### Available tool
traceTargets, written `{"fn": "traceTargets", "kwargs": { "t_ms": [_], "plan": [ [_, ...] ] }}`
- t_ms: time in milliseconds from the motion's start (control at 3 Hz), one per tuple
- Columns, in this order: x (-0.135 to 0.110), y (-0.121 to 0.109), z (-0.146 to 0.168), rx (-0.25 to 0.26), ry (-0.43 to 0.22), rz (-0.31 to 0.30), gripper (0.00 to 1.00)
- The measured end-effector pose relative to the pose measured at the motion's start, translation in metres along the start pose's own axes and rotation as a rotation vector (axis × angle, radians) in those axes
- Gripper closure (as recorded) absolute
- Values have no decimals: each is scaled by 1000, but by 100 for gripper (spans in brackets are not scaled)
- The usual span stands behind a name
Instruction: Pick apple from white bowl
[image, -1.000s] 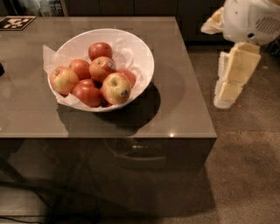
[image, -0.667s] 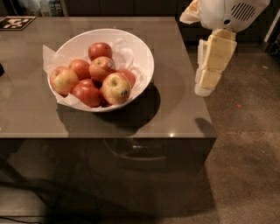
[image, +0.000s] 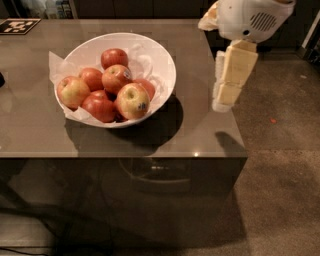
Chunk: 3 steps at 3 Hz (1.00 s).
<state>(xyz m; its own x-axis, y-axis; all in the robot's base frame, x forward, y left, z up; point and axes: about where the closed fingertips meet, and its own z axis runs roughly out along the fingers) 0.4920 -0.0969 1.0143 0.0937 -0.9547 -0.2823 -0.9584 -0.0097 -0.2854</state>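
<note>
Camera view looks down on a grey-brown table (image: 30, 135) with a black-and-white marker (image: 17, 25) at its far left corner. Left of centre on the table stands the white bowl (image: 165, 65), wide, shallow and glossy, lined with crinkled white paper (image: 57, 62) that sticks out past its left rim. Several apples are heaped inside. At the left lies a yellow-red one (image: 73, 92), then smaller red ones (image: 92, 77) behind and in front of it, and a redder apple with a sticker (image: 116, 78) near the middle. The apple (image: 132, 100) lies at the front right of the heap, against the bowl's near wall and touching its neighbours. It is the largest of the fruit, mostly pale yellow-green with a red blush on its sides. Its stem dimple faces up, and a small dark sticker (image: 143, 106) sits on its lower right side. The bowl casts a dark shadow on the table to its right. Further right, over the table's right edge, hangs the gripper (image: 221, 104), cream-coloured and pointing down from a white wrist housing (image: 250, 20). It is well apart from the bowl and holds nothing. Whether it is open or closed cannot be told from this side. Beyond it lies brown concrete floor (image: 280, 165).
</note>
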Motion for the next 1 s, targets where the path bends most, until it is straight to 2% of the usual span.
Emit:
{"fn": "traceTargets", "kwargs": {
  "t_ms": [333,667,1000],
  "plan": [
    [-27,-14,54,-67,-31,-51,0],
    [-27,-15,54,-67,-32,-52,0],
    [-49,-23,54,-49,-40,-125,0]
  ]
}}
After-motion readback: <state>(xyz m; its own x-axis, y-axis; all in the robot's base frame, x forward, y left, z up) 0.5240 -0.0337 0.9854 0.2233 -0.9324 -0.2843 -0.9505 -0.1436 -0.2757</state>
